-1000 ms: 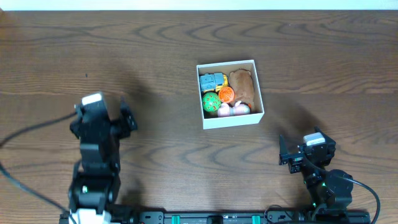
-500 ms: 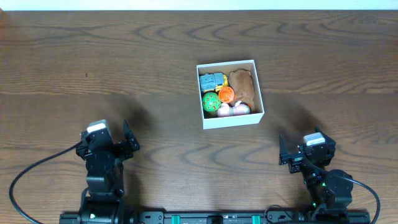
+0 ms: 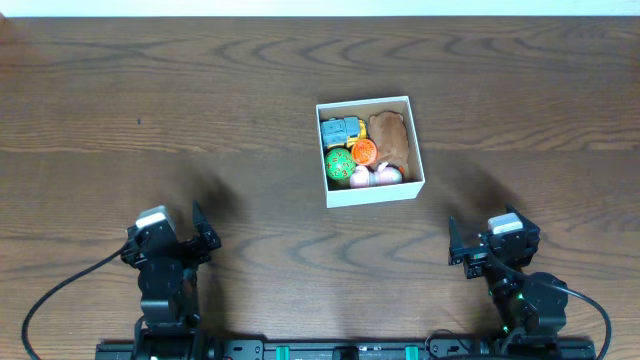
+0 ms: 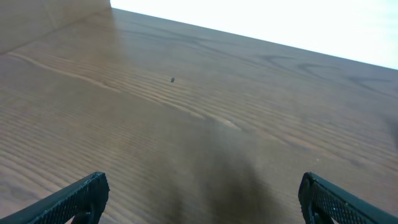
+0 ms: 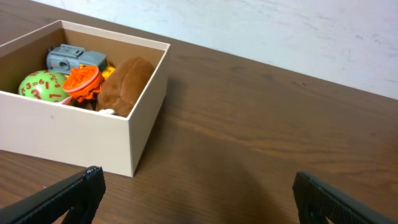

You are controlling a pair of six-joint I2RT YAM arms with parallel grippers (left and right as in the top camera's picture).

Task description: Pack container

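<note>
We record one container, white card, about mid-table, a little right of centre. It holds a green ball, orange toy, brown plush and grey-blue toy. Left gripper: near edge, leftward, jaws spread wide, empty. Right gripper: near edge, rightward, jaws likewise wide, empty.

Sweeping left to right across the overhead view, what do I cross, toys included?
First the left end effector → container, and inside it green ball → orange toy → brown plush → then the right end effector.
</note>
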